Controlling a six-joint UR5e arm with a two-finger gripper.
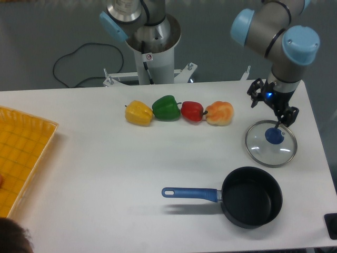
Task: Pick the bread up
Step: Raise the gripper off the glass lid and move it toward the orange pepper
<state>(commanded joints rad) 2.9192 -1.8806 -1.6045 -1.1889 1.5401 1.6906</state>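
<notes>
Your target, the small lumpy glossy orange bread bun with pale cream patches [219, 113], lies on the white table [105, 174] at the right end of a row of four items set along the far half of the surface. Reading that row from the camera's left, you have a yellow pepper [139, 113], a green pepper [166, 107], a red pepper [192, 111], and then the bread, which touches the red pepper. Your arm's black two-finger gripper [276, 113] hangs well to the right of the bread, high above the table by the round glass lid with a metal rim and blue knob [270, 143]; its fingers look spread with nothing between them. In front of the lid, nearer the camera, sits a black saucepan with a blue handle [250, 197], the handle pointing to the camera's left. At the left edge of the table you can see part of a yellow gridded tray [21, 158].
</notes>
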